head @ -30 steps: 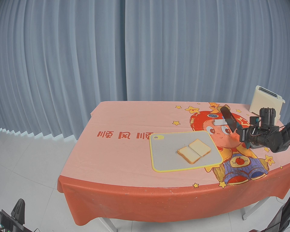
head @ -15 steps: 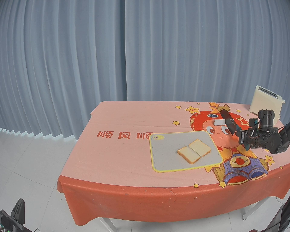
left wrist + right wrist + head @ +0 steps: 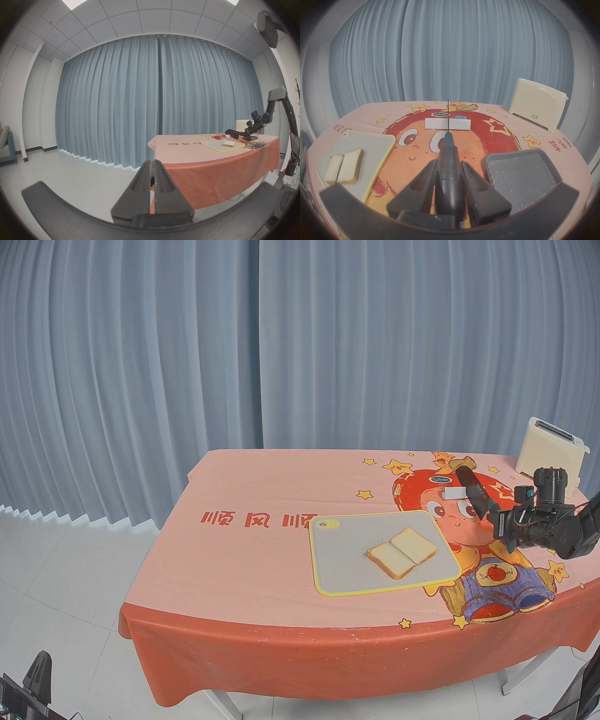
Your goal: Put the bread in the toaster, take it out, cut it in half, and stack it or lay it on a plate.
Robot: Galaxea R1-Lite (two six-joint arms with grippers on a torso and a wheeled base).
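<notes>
Two bread halves [image 3: 401, 552] lie side by side on the grey, yellow-rimmed cutting board [image 3: 350, 552] near the table's front. In the right wrist view the halves [image 3: 345, 165] sit on the board [image 3: 375, 147] off to one side. My right gripper [image 3: 500, 521] hovers over the table to the right of the board, shut on a dark knife [image 3: 473, 491] whose blade points toward the far side. The handle [image 3: 449, 162] sits between its fingers. The cream toaster [image 3: 550, 451] stands at the far right. My left gripper [image 3: 153, 178] is shut, low beside the table and far from it.
A dark grey plate [image 3: 523, 175] lies close to my right gripper, between it and the toaster [image 3: 539, 103]. A white knife rest [image 3: 456, 124] lies beside the blade. The tablecloth's left half [image 3: 250, 540] is bare.
My right gripper with the knife shifted slightly left and down early on, then held still. The bread and board have not moved.
</notes>
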